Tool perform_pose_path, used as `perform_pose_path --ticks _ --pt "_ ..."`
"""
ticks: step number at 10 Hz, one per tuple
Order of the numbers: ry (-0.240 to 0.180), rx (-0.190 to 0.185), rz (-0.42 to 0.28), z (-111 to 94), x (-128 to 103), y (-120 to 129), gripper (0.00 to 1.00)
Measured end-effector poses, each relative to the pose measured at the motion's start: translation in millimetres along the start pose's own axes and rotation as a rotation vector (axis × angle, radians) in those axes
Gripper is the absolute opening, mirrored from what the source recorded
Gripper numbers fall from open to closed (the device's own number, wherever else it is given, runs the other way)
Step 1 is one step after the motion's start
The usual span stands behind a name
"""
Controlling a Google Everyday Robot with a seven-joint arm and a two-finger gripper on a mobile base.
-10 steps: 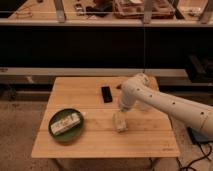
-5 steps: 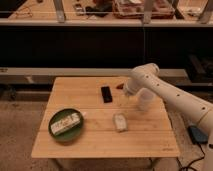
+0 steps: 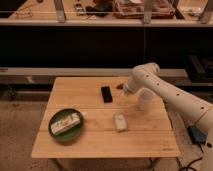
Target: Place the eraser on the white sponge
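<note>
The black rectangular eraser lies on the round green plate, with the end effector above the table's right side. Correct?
No: the camera view shows the black rectangular eraser on the bare wooden table; the end effector is above the table's right side.

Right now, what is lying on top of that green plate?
A whitish block with green markings lies across the green plate; the plate's middle beneath it is covered. The robot's pincer, open, hangs over the table, well away from the plate.
</note>
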Motion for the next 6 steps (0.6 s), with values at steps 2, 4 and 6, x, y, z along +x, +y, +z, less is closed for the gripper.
perform_pose_path --ticks 2,4,6 --pt "-0.081 -0.028 0.063 18 -15 7 0.80" --pt "-0.154 -0.025 0.142 50 -26 6 0.80" --pt "-0.170 -0.001 0.185 74 -25 -3 0.80"
